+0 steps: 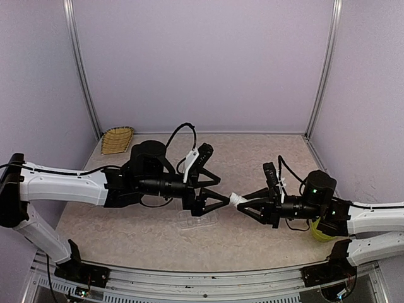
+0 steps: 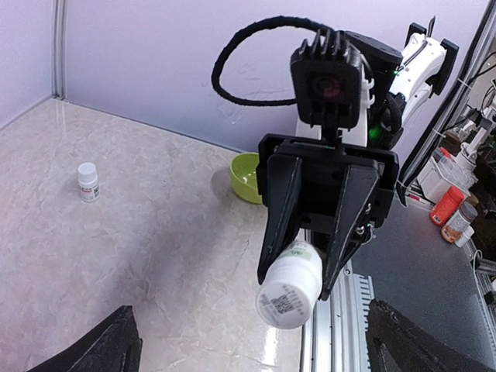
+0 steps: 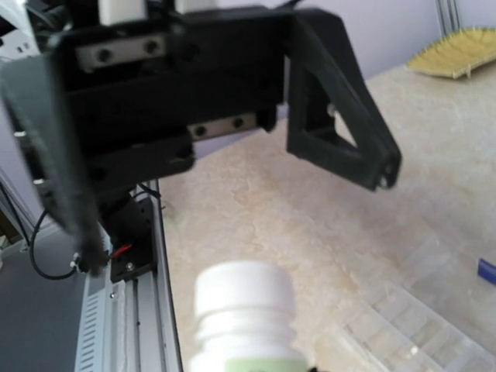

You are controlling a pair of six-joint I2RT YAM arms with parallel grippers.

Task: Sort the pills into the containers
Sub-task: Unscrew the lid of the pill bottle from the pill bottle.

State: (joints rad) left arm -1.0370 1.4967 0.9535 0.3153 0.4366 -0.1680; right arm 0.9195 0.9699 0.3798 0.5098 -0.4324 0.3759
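Observation:
My right gripper [image 1: 247,203] is shut on a small white bottle [image 1: 237,200], held sideways above the table with its capped end toward the left arm. In the left wrist view the bottle [image 2: 290,284] sits between the right gripper's black fingers [image 2: 279,209], a printed code on the end facing me. My left gripper [image 1: 221,190] stands wide open just short of the bottle, nothing between its fingers [image 2: 108,345]. The clear organizer box [image 1: 199,221] with its containers lies flat below both grippers, its cells [image 3: 415,329] showing at the lower right of the right wrist view. The pills are out of view.
A second white bottle [image 2: 88,181] stands on the table. The yellow-green bowl [image 2: 246,177] sits under the right arm near the front right [image 1: 320,232]. A woven tray [image 1: 118,139] lies at the back left corner. The metal rail [image 2: 341,325] marks the front edge.

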